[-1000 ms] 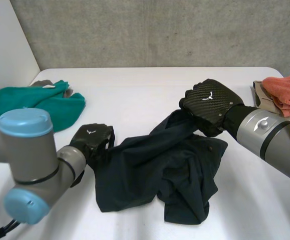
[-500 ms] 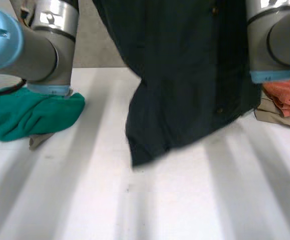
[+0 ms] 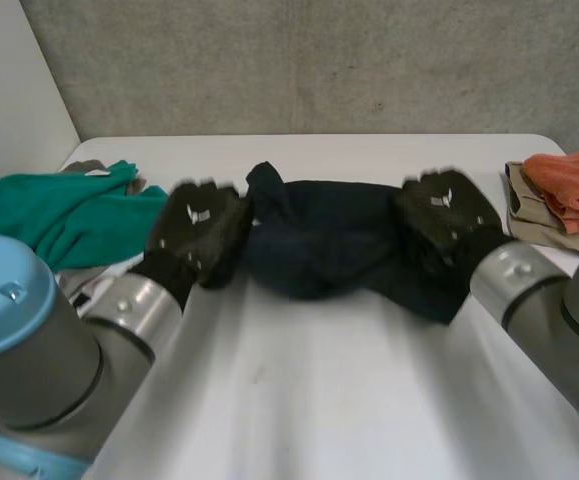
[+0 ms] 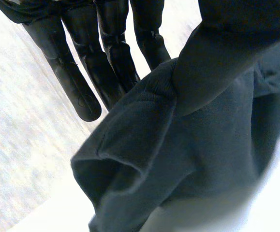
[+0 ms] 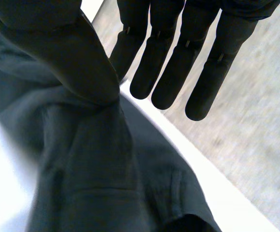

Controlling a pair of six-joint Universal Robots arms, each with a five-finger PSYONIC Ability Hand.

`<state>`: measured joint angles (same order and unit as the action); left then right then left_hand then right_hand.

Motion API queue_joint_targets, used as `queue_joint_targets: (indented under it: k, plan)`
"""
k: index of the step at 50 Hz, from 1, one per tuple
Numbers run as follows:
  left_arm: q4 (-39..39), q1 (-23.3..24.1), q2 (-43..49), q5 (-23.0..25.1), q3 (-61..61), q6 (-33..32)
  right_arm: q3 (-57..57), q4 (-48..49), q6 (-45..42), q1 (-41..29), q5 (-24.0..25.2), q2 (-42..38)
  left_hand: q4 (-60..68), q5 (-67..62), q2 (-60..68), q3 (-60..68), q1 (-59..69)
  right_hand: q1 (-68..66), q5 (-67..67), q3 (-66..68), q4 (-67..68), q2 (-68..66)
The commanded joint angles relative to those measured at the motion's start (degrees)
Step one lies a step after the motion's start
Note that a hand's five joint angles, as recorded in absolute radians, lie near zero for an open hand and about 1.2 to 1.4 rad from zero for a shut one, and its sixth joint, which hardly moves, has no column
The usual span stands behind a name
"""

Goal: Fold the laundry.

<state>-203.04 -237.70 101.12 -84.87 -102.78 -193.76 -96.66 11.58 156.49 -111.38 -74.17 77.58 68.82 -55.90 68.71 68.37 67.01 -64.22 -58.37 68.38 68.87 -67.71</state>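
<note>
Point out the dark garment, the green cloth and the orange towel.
dark garment [image 3: 329, 235]: head view, its middle span.
green cloth [image 3: 59, 215]: head view, its middle.
orange towel [image 3: 574, 180]: head view, its upper fold.

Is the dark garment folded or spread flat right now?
Neither: the dark garment stretches bunched and wrinkled between left hand and right hand, each pinching one end.

Dark navy garment [image 3: 334, 240], bunched, stretched sideways over white table [image 3: 299, 400]

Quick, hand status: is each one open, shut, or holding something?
Left hand: shut on the dark garment, thumb pinching one end against straight fingers.
Right hand: shut on the dark garment, same pinch at its other end.
</note>
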Motion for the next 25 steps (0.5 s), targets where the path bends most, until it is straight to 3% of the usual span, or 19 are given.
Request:
queue_joint_targets:
  k: [1,2,5,11,16,20,24,25]
  plan:
    - [5.2,-0.2,0.0,0.0,-1.2,0.0,-1.7,-5.8,-0.7,4.4,0.3,-0.1,11.2,-14.1,11.3,11.6,13.0,4.3,8.4,-8.4,-8.9,7.7]
    - [5.3,-0.2,-0.1,0.0,-1.1,0.0,-1.4,-7.0,-0.4,4.9,0.3,-0.1,11.2,-14.1,11.3,11.6,13.0,21.5,25.6,-25.7,-26.1,25.0]
    - [5.3,-0.2,-0.6,0.0,-0.5,0.0,-1.2,-9.1,0.2,5.6,-0.2,0.4,11.2,-14.1,11.3,11.6,13.0,40.3,44.4,-44.4,-44.9,43.8]
    - [5.3,-0.3,-0.5,0.1,1.4,0.1,-1.8,-16.8,7.1,7.8,-0.6,2.9,11.2,-14.1,11.3,11.6,13.0,53.9,58.1,-58.1,-58.6,57.4]
    - [5.2,-0.4,0.0,0.1,3.4,0.1,-4.9,-20.5,12.5,8.9,0.9,3.3,11.2,-14.1,11.3,11.6,13.0,54.2,58.4,-58.4,-58.9,57.7]
    - [5.3,-0.5,0.4,0.1,4.3,0.0,-8.2,-17.2,13.9,9.0,1.1,3.1,11.2,-14.1,11.3,11.6,13.0,53.5,57.6,-57.6,-58.1,57.0]
    - [5.3,-0.6,0.5,0.0,4.3,0.1,-9.4,-9.7,14.2,8.0,0.7,2.0,11.2,-14.1,11.3,11.6,13.0,46.4,50.6,-50.6,-51.1,49.9]
    - [5.4,-0.7,0.5,0.0,4.3,0.1,-9.3,-7.2,14.2,7.8,0.4,-0.2,11.2,-14.1,11.3,11.6,13.0,36.4,40.6,-40.6,-41.1,39.9]
